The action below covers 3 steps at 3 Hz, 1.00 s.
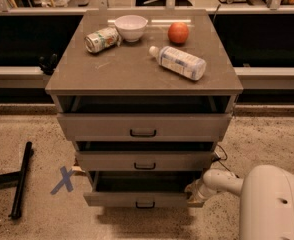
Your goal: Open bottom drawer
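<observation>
The bottom drawer [137,199] is the lowest of three grey-beige drawers in the cabinet. It is pulled out, showing a dark shallow inside, and its front has a small black bar handle [144,204]. My gripper [194,193] is low at the drawer's right front corner, on the end of my white arm [222,181], and touches the drawer's right edge. The middle drawer [145,160] and top drawer [143,126] above it also stand partly pulled out.
On the cabinet top [112,69] lie a can [101,38], a white bowl [131,27], an orange fruit [178,33] and a plastic bottle [178,62]. A black stand leg [20,180] and a blue X mark [63,180] are on the floor at left. My white base [273,204] is at lower right.
</observation>
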{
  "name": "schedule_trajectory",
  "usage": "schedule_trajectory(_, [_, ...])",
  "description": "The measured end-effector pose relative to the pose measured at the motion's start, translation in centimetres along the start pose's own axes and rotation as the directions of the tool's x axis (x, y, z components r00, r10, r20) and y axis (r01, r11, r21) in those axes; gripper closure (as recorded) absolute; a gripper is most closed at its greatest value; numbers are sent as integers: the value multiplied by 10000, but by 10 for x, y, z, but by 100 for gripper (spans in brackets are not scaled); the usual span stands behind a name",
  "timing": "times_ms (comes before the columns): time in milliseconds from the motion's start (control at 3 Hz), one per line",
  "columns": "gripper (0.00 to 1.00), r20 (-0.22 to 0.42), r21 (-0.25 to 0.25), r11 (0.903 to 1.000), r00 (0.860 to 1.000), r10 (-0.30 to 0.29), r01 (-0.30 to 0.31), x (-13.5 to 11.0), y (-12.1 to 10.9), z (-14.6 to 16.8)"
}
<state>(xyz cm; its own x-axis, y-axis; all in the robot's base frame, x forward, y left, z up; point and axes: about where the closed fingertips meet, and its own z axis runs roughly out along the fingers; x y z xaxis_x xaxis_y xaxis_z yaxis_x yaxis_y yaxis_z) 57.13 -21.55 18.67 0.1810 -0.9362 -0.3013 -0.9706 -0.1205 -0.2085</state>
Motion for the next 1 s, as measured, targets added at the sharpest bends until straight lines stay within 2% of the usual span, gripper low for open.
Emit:
schedule_trajectory(333, [9,16,-25,10000,10000,1,-1,-1,1,1])
schedule_trajectory(667, [0,29,-46,10000,10000,2,-2,-1,3,3])
schedule_trajectory(1000, [0,117,-295,9994,9998,-155,158,-6,7,7])
